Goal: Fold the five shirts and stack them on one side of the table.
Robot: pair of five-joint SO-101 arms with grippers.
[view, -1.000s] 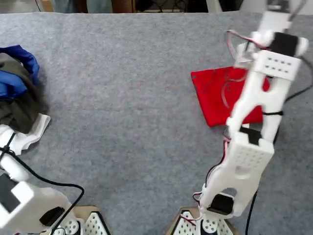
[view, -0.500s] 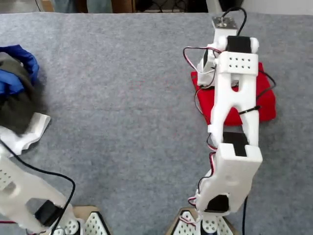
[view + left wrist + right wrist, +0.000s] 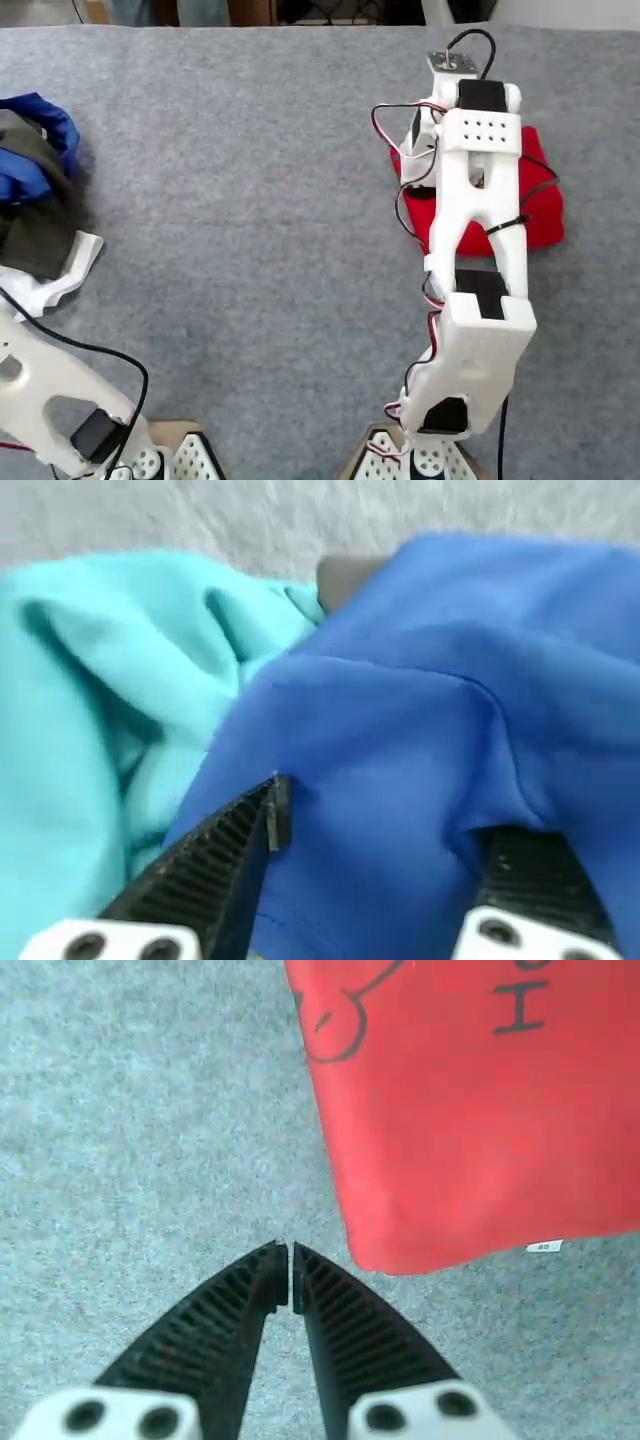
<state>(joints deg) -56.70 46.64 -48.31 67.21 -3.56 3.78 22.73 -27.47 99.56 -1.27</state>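
Note:
A folded red shirt (image 3: 545, 205) lies on the right side of the grey table, partly under my right arm (image 3: 480, 180). My right gripper (image 3: 290, 1260) is shut and empty, its tips over bare felt just beside a corner of the red shirt (image 3: 470, 1110). At the left edge is a heap of unfolded shirts: a blue shirt (image 3: 25, 150), a dark olive one (image 3: 35, 225) and a white one (image 3: 55, 275). My left gripper (image 3: 390, 825) is open, with a fold of the blue shirt (image 3: 420, 710) bulging between its fingers. A turquoise shirt (image 3: 90, 700) lies next to it.
The grey felt table (image 3: 240, 200) is bare across its middle. My left arm (image 3: 50, 390) runs from the front left base off the left edge. Cables loop around the right arm above the red shirt.
The right arm has swung left and now lies over the red shirt, its wrist at the shirt's far end. The left arm has swung out toward the heap at the left edge.

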